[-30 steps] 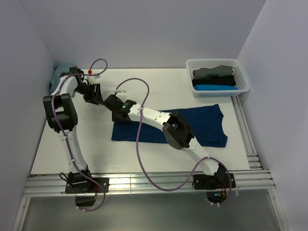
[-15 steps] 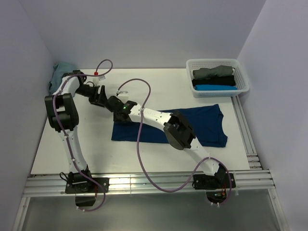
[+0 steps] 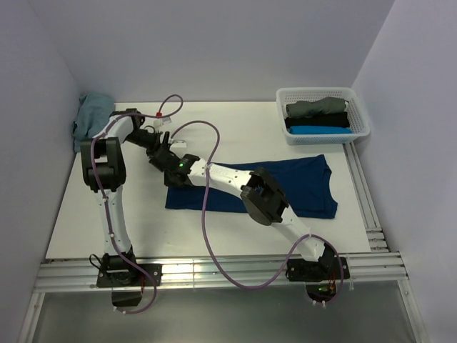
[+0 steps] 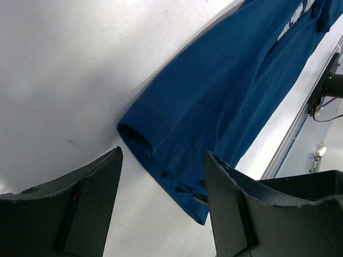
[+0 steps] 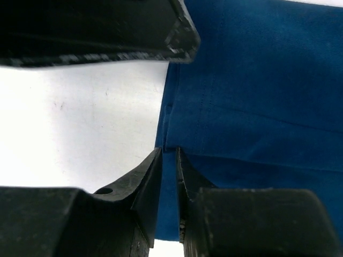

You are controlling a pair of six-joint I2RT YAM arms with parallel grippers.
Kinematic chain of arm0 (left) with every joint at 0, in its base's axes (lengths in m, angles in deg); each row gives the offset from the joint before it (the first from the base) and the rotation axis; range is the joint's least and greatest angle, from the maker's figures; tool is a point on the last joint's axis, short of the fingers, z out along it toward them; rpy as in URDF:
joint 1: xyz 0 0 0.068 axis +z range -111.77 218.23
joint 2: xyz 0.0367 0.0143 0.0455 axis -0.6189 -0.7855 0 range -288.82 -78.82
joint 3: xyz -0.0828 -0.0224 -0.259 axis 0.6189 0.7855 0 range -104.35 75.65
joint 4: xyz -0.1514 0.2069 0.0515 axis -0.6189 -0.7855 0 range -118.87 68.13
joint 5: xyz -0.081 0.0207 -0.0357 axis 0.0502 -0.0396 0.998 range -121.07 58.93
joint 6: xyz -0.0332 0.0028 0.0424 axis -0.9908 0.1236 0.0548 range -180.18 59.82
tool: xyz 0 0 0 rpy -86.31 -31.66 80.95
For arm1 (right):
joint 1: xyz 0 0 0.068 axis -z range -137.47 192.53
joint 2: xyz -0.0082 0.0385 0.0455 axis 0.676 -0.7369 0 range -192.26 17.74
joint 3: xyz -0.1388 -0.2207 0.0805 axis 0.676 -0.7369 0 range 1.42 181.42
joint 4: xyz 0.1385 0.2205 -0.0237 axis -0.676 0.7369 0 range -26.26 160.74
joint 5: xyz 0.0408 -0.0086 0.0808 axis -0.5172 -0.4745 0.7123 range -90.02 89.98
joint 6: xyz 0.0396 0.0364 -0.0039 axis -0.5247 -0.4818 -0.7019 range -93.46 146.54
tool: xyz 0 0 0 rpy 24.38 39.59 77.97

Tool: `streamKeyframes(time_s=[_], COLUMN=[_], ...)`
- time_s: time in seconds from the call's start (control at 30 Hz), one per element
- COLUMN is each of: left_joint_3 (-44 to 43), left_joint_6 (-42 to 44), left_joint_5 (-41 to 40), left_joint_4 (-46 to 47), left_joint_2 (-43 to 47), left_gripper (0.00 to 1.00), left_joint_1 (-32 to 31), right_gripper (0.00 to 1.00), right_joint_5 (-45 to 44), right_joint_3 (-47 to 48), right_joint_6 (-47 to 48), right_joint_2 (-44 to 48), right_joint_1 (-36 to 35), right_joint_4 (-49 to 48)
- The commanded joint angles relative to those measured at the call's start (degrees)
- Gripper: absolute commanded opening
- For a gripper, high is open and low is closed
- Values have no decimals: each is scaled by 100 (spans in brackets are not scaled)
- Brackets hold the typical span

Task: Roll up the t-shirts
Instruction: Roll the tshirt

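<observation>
A dark navy t-shirt (image 3: 303,187) lies folded into a long flat band across the middle of the table. Both grippers are at its left end. My left gripper (image 3: 161,151) hovers just behind the far-left corner. In the left wrist view my left gripper (image 4: 163,156) is open wide, with the t-shirt (image 4: 225,96) and its folded edge showing between the fingers and nothing held. My right gripper (image 5: 169,151) stands over the left hem of the t-shirt (image 5: 257,80). Its jaws are parted by a narrow gap with blue cloth showing through it. From above, my right gripper (image 3: 173,179) covers that corner.
A white basket (image 3: 360,114) at the back right holds rolled grey, black and bright blue t-shirts. A dusty teal t-shirt (image 3: 91,114) lies bunched in the back left corner. Purple cables loop over both arms. A dark part of the left arm (image 5: 107,29) crosses the top of the right wrist view.
My left arm has swung right, bringing its gripper to the t-shirt's left corner with its jaws wider. My right gripper's jaws have parted slightly. The t-shirt has not moved.
</observation>
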Motion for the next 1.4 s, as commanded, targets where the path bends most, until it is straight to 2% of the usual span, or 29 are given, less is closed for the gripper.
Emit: streamKeyframes(time_s=[0.0, 0.07, 0.2, 0.3, 0.73, 0.77, 0.9, 1.07, 1.37], left_joint_3=[79, 105, 131, 123, 184, 193, 254, 246, 254], left_joint_6=[-49, -84, -190, -251, -339, -339, -339, -313, -287], left_joint_5=[70, 52, 26, -36, -185, -194, -203, -212, -247], left_joint_4=[130, 174, 279, 315, 455, 464, 525, 517, 491], left_joint_2=[-3, -12, -21, -38, -100, -91, -30, -38, -30], left_gripper=[67, 67, 66, 64, 54, 54, 58, 59, 59], left_joint_1=[-68, -103, -147, -156, -165, -156, -156, -156, -165], right_gripper=[24, 22, 6, 1, 0, 2, 22, 29, 37], right_joint_5=[-57, -74, -118, -127, -92, -127, -399, -646, -743], right_joint_3=[87, 78, 87, 131, 148, 148, -149, -309, 262], right_joint_6=[-55, -47, -20, 50, 147, 121, 103, 199, 243], right_joint_2=[-77, -59, -15, 37, 231, 240, 511, 758, 363], right_joint_1=[0, 1, 1, 1, -17, -17, -17, -17, -17], right_joint_4=[-79, -87, -131, -219, -474, -422, -421, -431, -53])
